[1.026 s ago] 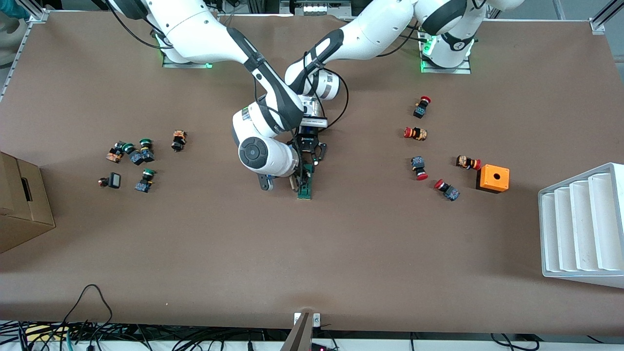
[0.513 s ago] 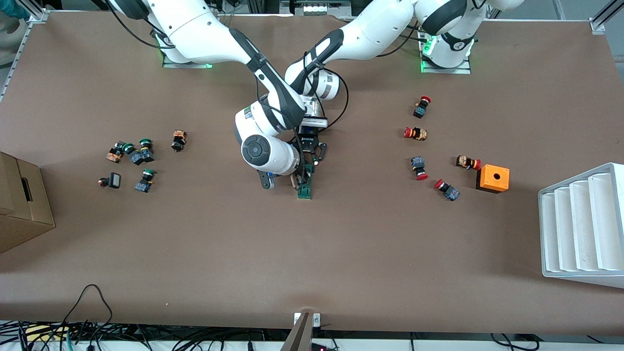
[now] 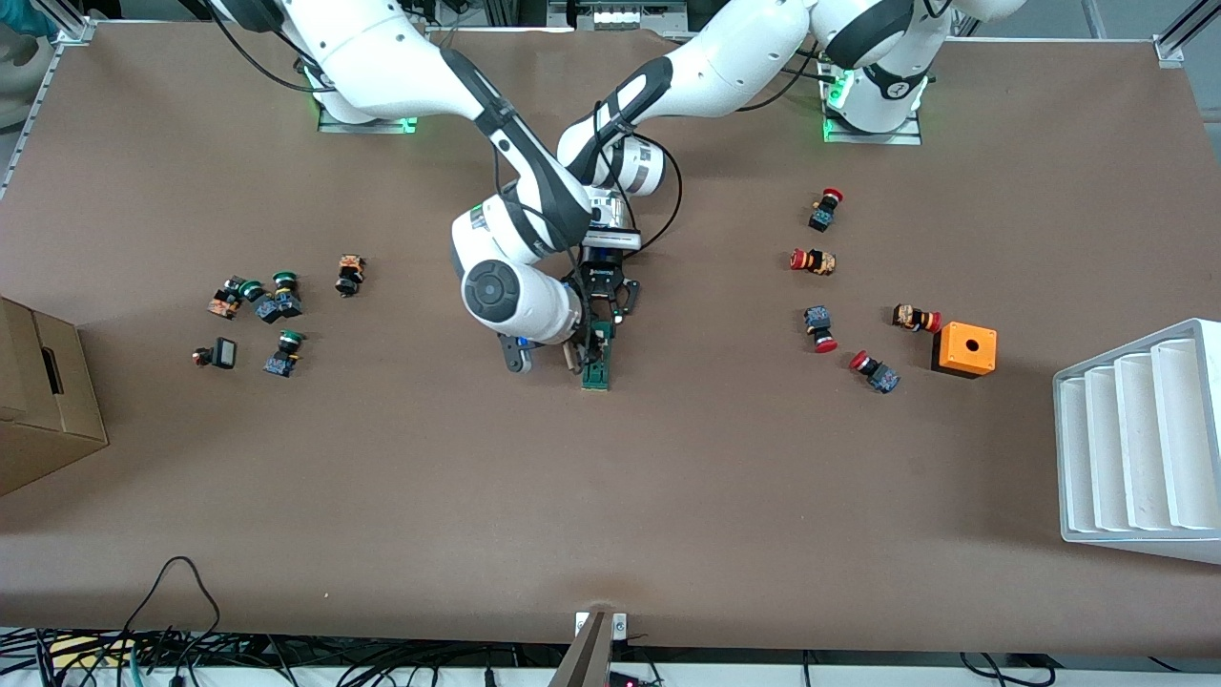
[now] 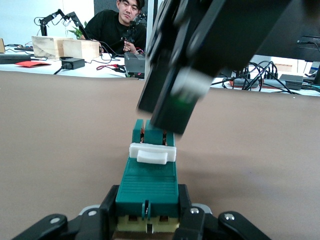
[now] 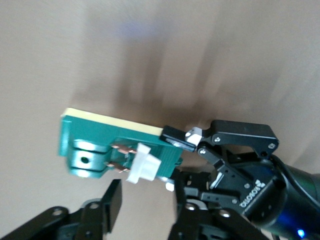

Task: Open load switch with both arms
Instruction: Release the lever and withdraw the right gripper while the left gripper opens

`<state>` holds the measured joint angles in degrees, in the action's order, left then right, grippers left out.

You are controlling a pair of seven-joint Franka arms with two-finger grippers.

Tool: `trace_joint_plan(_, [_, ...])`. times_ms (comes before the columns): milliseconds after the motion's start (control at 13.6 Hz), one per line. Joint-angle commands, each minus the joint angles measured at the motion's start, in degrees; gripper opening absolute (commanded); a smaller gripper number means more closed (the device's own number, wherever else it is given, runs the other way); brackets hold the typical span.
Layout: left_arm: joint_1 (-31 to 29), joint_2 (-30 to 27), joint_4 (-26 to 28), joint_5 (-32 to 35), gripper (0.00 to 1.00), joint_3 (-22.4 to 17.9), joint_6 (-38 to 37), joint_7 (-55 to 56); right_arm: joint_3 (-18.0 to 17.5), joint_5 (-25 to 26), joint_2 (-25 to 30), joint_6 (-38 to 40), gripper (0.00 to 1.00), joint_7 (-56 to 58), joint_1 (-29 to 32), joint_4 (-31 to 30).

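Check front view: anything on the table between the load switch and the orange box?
Two red-capped push buttons lie between the load switch and the orange box, nearer the box; front view shows it.

5 red buttons (image 3: 826, 202), 1 orange box (image 3: 963, 349)
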<state>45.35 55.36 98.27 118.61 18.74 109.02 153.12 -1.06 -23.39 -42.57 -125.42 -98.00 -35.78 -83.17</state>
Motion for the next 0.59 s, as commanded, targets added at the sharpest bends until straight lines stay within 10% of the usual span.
trace_joint_plan(0, [0.0,0.8,-1.7,0.0,0.43,-0.4,1.5,0.4,-0.6,2.2,6.5,4.7,0.99,3.2,3.8,-2.3])
trace_joint_plan(147, [-0.1,0.5,-1.6,0.0,1.00,-0.4,1.4,-0.4,-0.6,2.6,10.5,9.8,0.99,10.5,7.5,-2.5])
trace_joint_plan(513, [-1.1,-1.4,-1.2,-0.2,1.00,0.0,1.8,-2.0,-0.5,10.7,20.8,17.1,1.00,39.4,17.4,-6.2])
